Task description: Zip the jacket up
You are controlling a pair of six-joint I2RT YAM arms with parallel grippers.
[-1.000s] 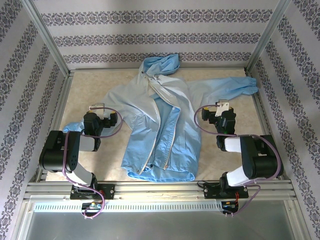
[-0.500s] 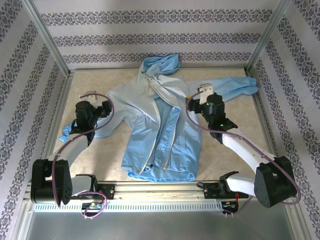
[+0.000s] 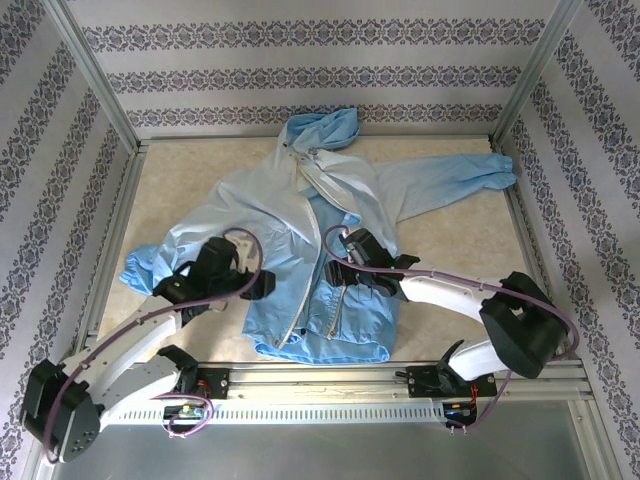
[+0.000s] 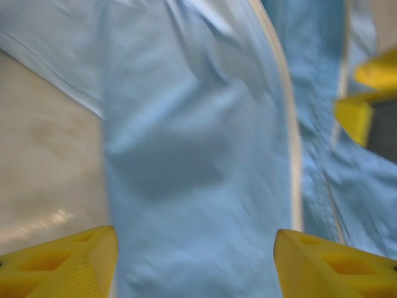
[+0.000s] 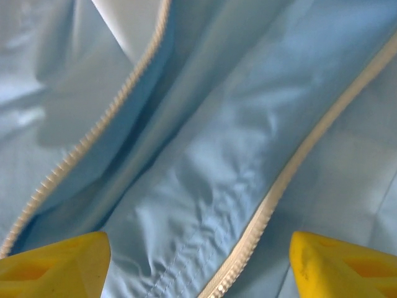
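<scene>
The jacket (image 3: pixel 300 210) is laid flat and front up near the middle of the table (image 3: pixel 470 235), with its hood (image 3: pixel 325 130) turned toward the far wall, its hem toward the arm bases and its sleeves spread out to either side. Its front is seen to be unzipped: the two pale zipper strips (image 5: pixel 93 139) are parted, and brighter blue fabric is exposed between them. The left gripper (image 3: pixel 262 287) is held low over the front panel on the left of the opening. In the left wrist view its yellow fingers (image 4: pixel 62 261) are set wide apart with smooth fabric spread below the gap, and nothing is clamped. The right gripper (image 3: pixel 340 272) is held low over the opening itself. In the right wrist view its fingers (image 5: pixel 53 264) are likewise spread wide, with both zipper strips crossing the space beyond them, and nothing is gripped. The two grippers are brought near each other, with the right one's yellow fingers (image 4: pixel 360 115) caught at the edge of the left wrist view.
</scene>
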